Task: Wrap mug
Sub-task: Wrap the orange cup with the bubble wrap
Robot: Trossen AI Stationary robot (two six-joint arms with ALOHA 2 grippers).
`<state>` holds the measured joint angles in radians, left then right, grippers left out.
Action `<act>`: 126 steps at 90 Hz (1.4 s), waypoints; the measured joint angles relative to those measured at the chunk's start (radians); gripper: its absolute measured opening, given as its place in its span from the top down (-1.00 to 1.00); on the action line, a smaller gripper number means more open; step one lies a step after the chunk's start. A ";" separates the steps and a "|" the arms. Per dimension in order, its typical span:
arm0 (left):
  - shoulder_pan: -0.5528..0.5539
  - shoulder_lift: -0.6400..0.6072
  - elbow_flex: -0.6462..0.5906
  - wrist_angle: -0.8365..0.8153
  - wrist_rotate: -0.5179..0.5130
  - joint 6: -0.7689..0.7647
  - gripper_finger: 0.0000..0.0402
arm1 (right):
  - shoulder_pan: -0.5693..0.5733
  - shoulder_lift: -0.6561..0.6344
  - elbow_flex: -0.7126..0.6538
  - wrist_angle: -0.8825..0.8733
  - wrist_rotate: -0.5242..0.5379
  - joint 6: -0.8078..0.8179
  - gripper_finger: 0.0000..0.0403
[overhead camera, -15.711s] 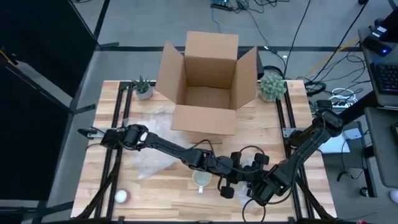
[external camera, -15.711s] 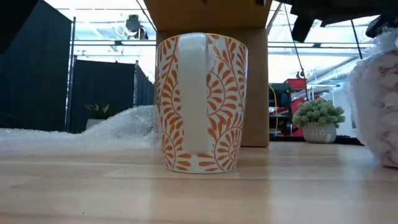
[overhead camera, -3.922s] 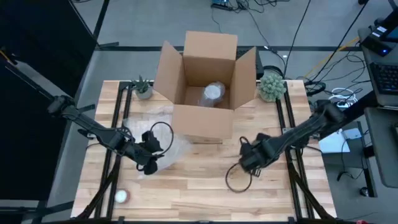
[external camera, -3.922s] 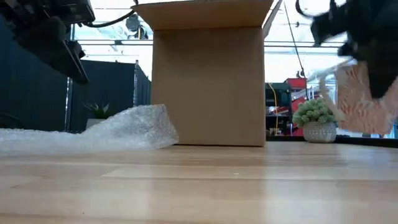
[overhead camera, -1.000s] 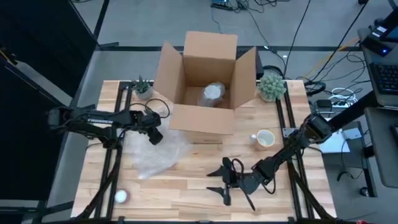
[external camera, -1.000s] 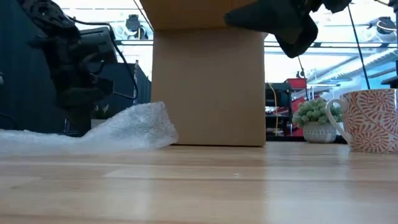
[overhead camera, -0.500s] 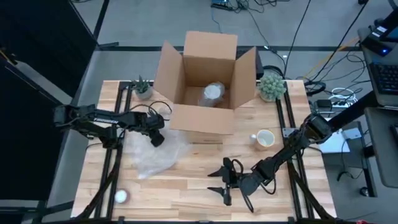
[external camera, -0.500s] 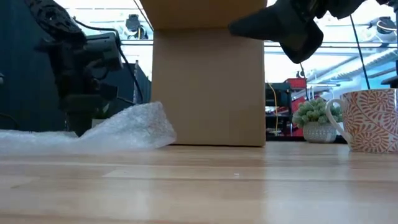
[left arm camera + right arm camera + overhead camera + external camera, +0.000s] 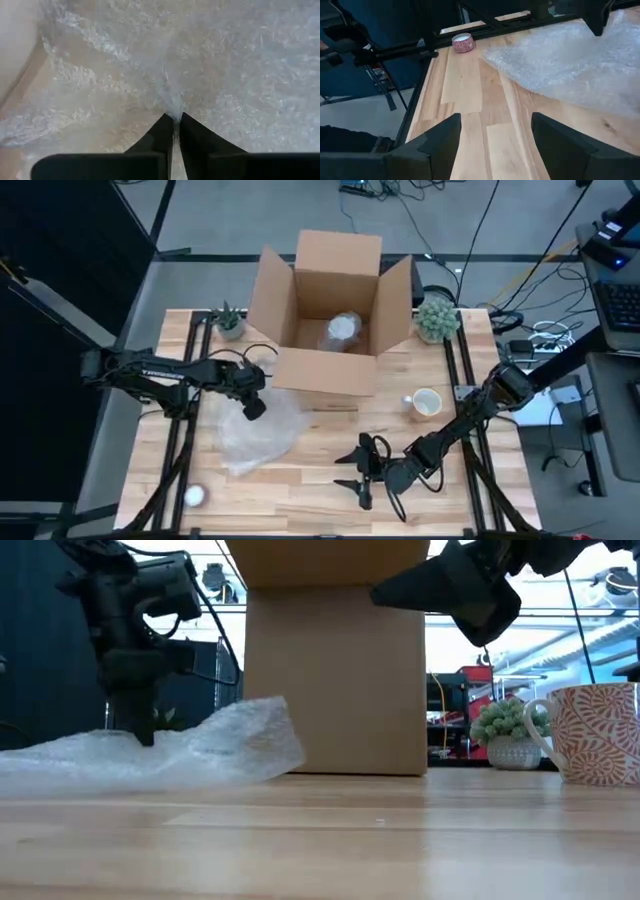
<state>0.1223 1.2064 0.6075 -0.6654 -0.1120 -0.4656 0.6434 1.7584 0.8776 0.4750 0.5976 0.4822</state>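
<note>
Mug [image 9: 427, 402] upright near table's [image 9: 300, 480] right edge, handle toward the box [image 9: 331, 310]. Left pincer [image 9: 255, 408] clamped on bubble wrap [image 9: 258, 430]; right pincer [image 9: 362, 477] spread apart near front edge.

Wood, plastic wrap, cardboard, ceramic

Matt wooden desk [image 9: 320, 470]; crinkly translucent bubble wrap [image 9: 255, 430]; matt cardboard box [image 9: 330, 305]; glossy patterned mug [image 9: 600, 735].

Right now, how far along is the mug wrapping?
Done: one bubble-wrapped bundle already lies inside the open cardboard box. In hand: the left claw is shut on the clear bubble wrap sheet, pinching a fold of it. Left: the white mug with orange leaf pattern stands bare, apart from the sheet; the right claw hovers open over the table.
</note>
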 joint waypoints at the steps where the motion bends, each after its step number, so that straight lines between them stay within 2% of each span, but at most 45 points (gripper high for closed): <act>1: 0.000 0.000 0.000 0.001 0.000 0.000 0.92 | 0.000 0.000 0.000 0.000 0.000 0.000 -0.13; 17: 0.008 0.000 -0.001 0.003 0.000 0.000 0.84 | 0.000 0.000 0.000 -0.004 0.000 0.000 -0.13; 43: 0.014 0.000 -0.046 0.005 -0.003 -0.050 0.46 | 0.000 0.000 0.000 -0.010 0.000 0.004 -0.13; 55: 0.014 0.005 -0.051 0.011 -0.003 -0.052 0.43 | 0.000 0.000 0.000 -0.014 0.000 0.004 -0.13; 68: 0.013 0.005 -0.049 0.038 0.013 -0.051 0.51 | 0.000 0.000 0.000 -0.018 0.000 0.004 -0.13; 86: 0.008 0.005 -0.046 0.048 0.025 -0.036 0.92 | -0.002 0.000 0.000 -0.047 0.000 0.018 -0.13; 94: 0.008 0.005 -0.045 0.047 0.002 -0.019 0.97 | -0.002 0.000 0.000 -0.059 0.000 0.033 -0.13; 106: 0.008 0.005 -0.045 0.039 -0.004 -0.020 0.81 | -0.002 0.000 0.000 -0.059 0.000 0.034 -0.13; 126: 0.006 0.005 -0.069 0.024 0.003 -0.026 0.32 | -0.002 0.000 0.000 -0.061 0.000 0.041 -0.13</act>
<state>0.1279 1.2114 0.5383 -0.6414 -0.1088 -0.4919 0.6415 1.7584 0.8776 0.4145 0.5976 0.5234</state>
